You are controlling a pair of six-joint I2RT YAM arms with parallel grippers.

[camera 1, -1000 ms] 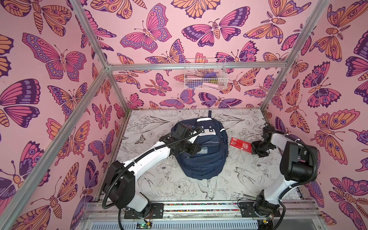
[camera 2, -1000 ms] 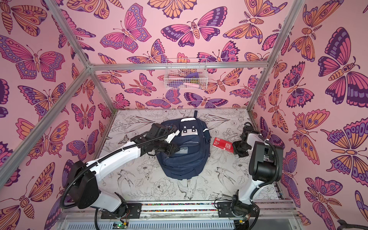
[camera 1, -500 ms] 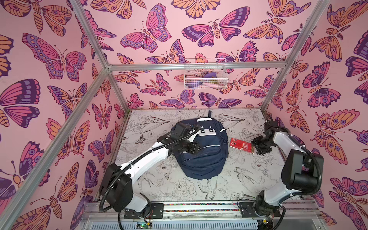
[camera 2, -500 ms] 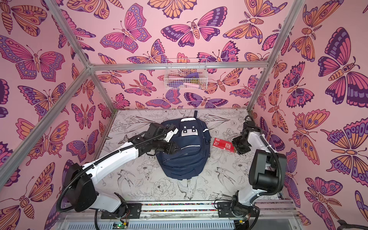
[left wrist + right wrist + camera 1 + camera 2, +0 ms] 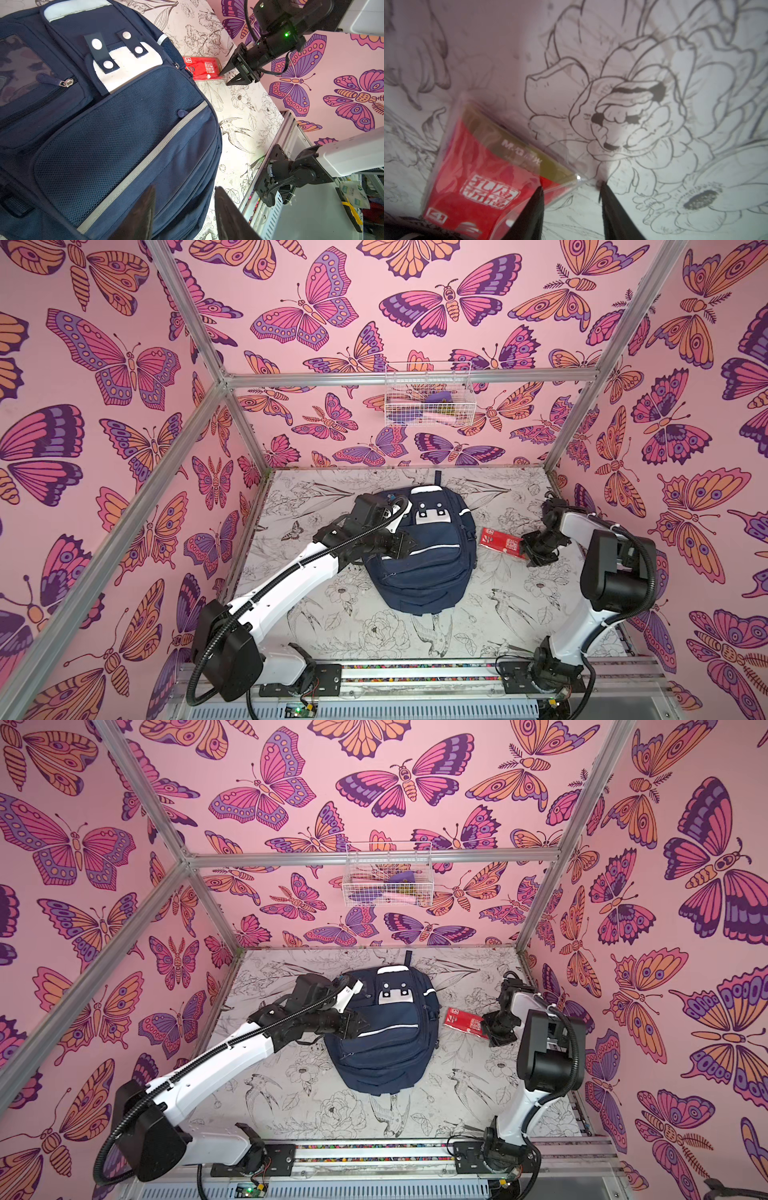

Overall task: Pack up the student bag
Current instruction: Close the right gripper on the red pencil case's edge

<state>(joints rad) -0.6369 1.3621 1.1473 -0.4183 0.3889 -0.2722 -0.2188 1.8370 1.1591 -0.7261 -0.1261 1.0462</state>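
Barely started — student bag looks zipped, red packet lying outside; left tool gapes empty over the bag, right tool gapes at the packet.

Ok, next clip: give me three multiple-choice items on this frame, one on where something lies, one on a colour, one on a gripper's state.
1. Where does the red packet lie?
A) on the table, between the student bag and the right gripper
B) on top of the student bag
C) on the table, at the bag's far side from the right gripper

2. What colour is the student bag?
A) black
B) navy blue
C) green

3. How do the right gripper's jaws stand?
A) shut on the packet
B) shut on nothing
C) open at the packet's end

1 A: it lies flat on the table beside the bag.
2 B: navy fabric in every view.
3 C: both wrist views show a gap between the fingers.
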